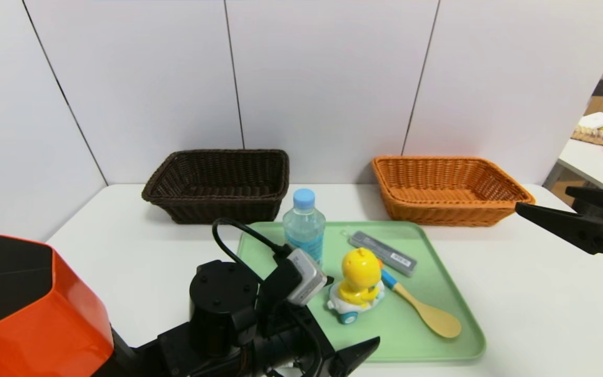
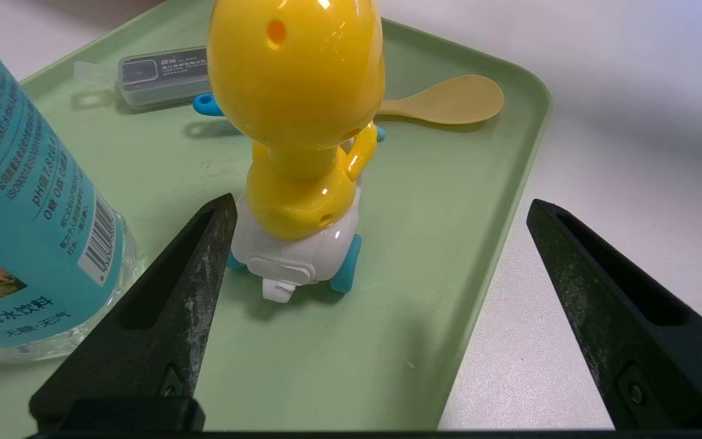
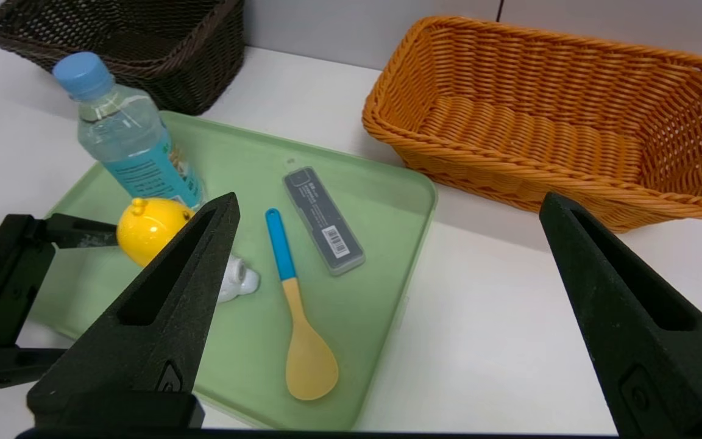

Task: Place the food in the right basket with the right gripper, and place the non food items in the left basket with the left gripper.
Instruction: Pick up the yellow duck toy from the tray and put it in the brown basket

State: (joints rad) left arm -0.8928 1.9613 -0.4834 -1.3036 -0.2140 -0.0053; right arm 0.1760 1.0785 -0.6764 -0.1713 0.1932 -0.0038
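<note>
Left gripper (image 2: 378,210), fingers spread wide, faces the duck toy (image 2: 299,146); right gripper (image 3: 387,204) hovers likewise spread.

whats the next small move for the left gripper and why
Probably ease the left gripper forward so its open jaws straddle the duck toy, then close. The duck stands on the green tray nearer one finger, untouched, beside the bottle; both baskets look empty.
</note>
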